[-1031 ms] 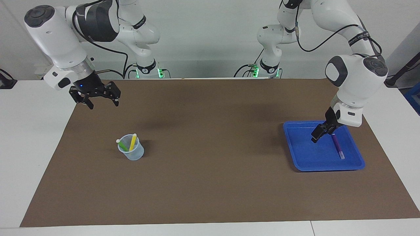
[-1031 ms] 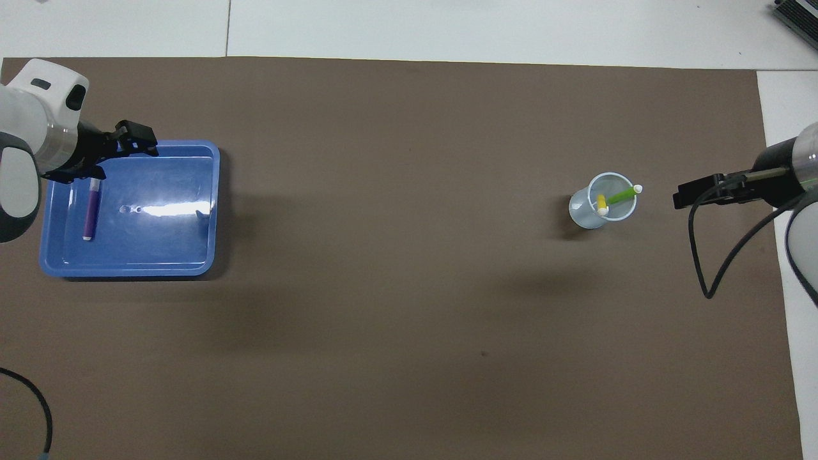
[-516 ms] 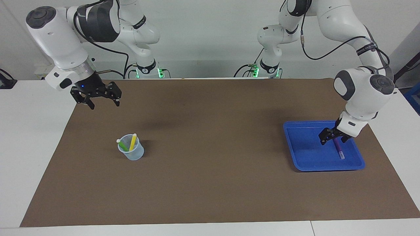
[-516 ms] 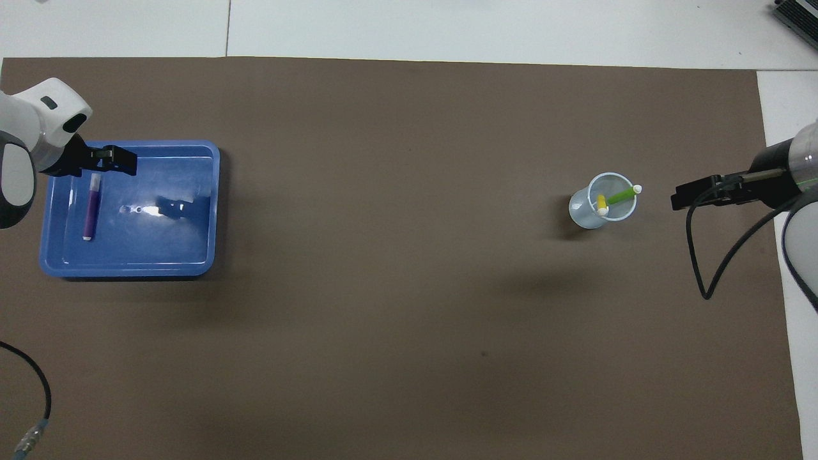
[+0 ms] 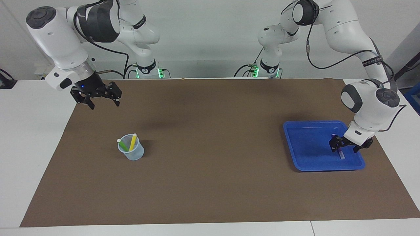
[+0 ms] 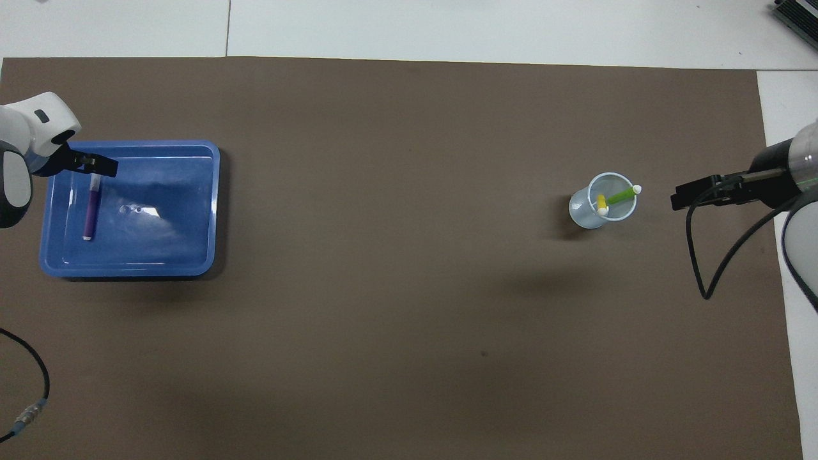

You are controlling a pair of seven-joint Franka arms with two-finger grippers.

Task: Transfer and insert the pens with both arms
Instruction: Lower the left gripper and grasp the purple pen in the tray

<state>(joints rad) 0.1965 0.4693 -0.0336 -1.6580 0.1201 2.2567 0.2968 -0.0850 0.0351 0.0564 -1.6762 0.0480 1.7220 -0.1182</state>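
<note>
Purple pen: lies flat in the blue tray, close to the tray wall at the left arm's end of the table, its whitish cap end farther from the robots; in the facing view the gripper hides most of it.
Left gripper: low over the purple pen's cap end, fingers apart and pointing down, one on each side of the pen; the pen is not clamped.
Blue tray: sits on the brown mat toward the left arm's end of the table, with only the purple pen in it.
Yellow pen: stands tilted in the clear cup, whitish end up.
Green pen: stands in the same cup, leaning the other way across the yellow one, its whitish tip over the rim.
Clear cup: upright on the mat toward the right arm's end, well apart from the tray.
Right gripper: waits in the air over the mat near its edge at the right arm's end, fingers spread wide, holding nothing.
</note>
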